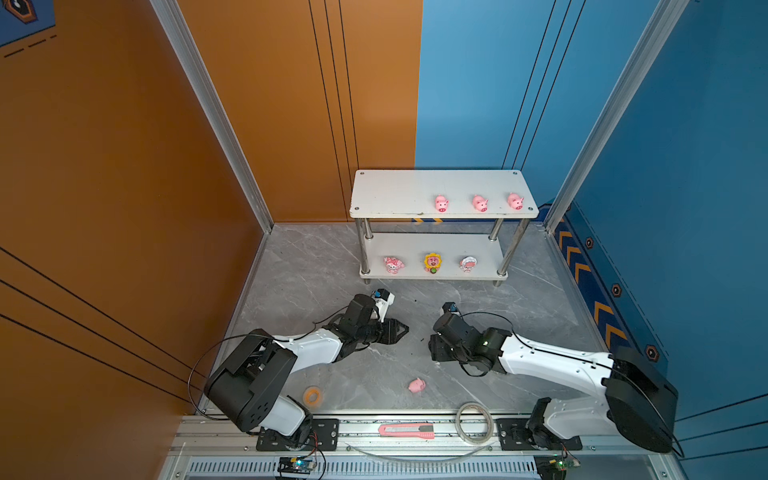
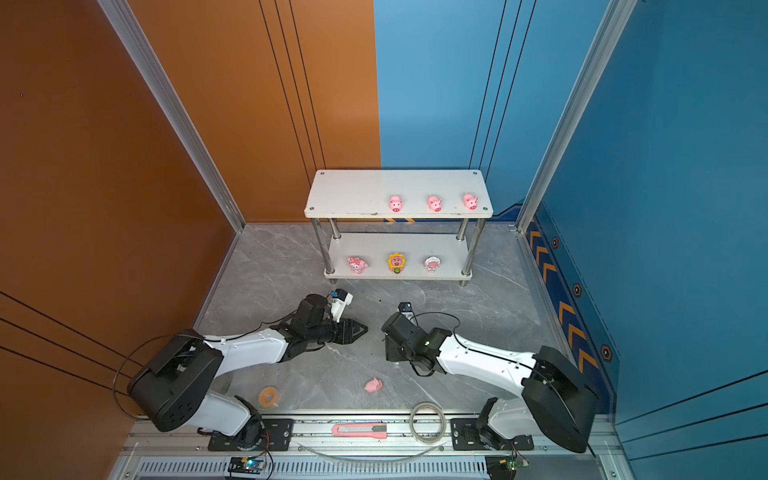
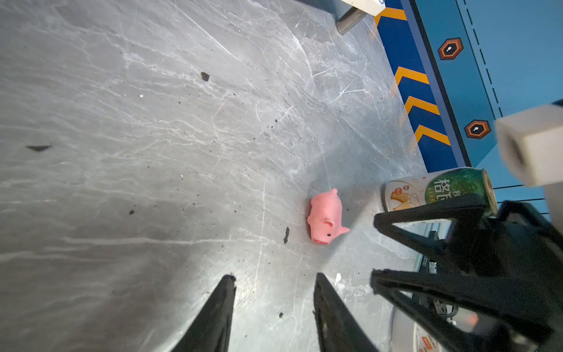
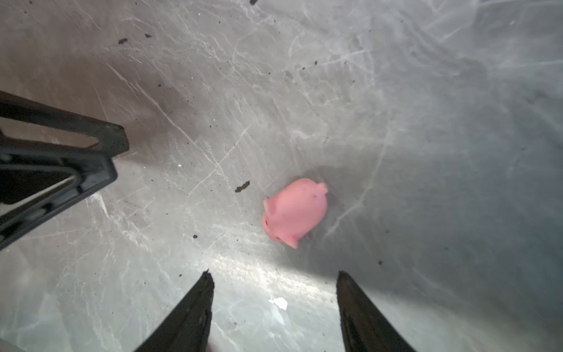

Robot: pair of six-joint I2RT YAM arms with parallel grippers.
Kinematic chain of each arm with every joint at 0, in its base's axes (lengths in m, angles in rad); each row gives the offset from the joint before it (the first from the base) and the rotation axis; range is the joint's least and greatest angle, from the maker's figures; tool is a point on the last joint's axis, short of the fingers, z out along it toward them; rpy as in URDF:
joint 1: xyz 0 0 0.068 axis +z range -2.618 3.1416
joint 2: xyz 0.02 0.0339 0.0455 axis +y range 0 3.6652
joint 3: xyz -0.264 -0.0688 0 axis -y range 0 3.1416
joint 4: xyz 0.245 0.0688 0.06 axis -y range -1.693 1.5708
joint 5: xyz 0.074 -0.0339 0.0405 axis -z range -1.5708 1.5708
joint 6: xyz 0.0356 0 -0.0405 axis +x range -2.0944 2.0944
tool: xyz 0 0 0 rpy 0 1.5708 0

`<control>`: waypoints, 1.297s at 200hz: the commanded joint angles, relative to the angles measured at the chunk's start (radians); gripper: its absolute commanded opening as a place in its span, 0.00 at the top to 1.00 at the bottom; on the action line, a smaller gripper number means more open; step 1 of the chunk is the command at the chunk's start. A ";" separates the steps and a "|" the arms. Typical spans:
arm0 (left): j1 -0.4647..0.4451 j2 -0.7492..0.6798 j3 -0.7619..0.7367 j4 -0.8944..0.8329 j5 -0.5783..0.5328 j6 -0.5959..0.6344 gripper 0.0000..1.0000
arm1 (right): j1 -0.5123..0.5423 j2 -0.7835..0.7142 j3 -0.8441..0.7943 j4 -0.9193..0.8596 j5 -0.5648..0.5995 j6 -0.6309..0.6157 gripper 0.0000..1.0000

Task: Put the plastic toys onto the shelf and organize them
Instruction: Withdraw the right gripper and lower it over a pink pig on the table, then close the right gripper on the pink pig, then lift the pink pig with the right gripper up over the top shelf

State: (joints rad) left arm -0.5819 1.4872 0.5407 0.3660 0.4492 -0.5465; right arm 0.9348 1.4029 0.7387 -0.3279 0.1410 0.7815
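A white two-tier shelf [image 1: 395, 191] stands at the back of the grey tabletop [image 1: 311, 270]. Three pink pigs [image 1: 480, 203] line its top tier, and three cartoon figurines [image 1: 432, 262] line the lower one. One loose pig [image 1: 417, 385] stands upright on the tabletop between the arms. The left end effector [image 3: 275, 275] and right end effector [image 4: 275, 272] are both spread and empty. The task looks mostly done; this pig is left to shelve.

both top views look steeply down from high above the near edge, facing the white two-tier shelf [image 1: 395, 191] at the back. each wrist view sits close over the grey marble-patterned tabletop [image 3: 152, 152]; both share one small pink plastic pig [image 3: 326, 218] [image 4: 294, 211] standing there.
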 commanded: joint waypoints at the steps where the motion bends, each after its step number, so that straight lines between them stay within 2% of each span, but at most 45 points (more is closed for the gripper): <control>1: 0.000 -0.007 0.021 -0.009 0.019 0.009 0.55 | 0.009 0.089 0.039 0.019 0.021 -0.025 0.32; 49: 0.017 -0.021 0.005 -0.021 0.023 0.022 0.55 | -0.003 0.230 0.134 0.058 0.049 -0.072 0.34; 59: 0.023 -0.022 0.000 -0.021 0.024 0.022 0.55 | -0.007 0.247 0.153 0.057 0.059 -0.083 0.38; 90: 0.039 -0.025 -0.007 -0.021 0.033 0.026 0.55 | 0.000 0.292 0.214 0.014 0.108 -0.113 0.58; 123: 0.048 -0.020 -0.007 -0.018 0.043 0.032 0.56 | 0.017 0.323 0.234 -0.019 0.161 -0.122 0.64; 139: 0.052 -0.014 -0.005 -0.015 0.049 0.030 0.55 | 0.024 0.329 0.234 -0.018 0.180 -0.123 0.71; 187: 0.054 -0.013 -0.011 -0.002 0.055 0.025 0.55 | 0.039 0.321 0.270 -0.041 0.184 -0.143 0.83; 220: 0.060 -0.036 -0.021 -0.002 0.057 0.024 0.55 | 0.044 0.227 0.432 -0.215 0.214 -0.255 0.85; 259: 0.065 -0.069 -0.042 -0.001 0.050 0.021 0.55 | 0.038 0.134 0.766 -0.352 0.312 -0.429 0.85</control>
State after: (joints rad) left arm -0.5282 1.4521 0.5209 0.3660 0.4797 -0.5392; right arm 0.9707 1.6279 1.3251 -0.5713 0.3542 0.4911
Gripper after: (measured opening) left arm 0.445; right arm 0.154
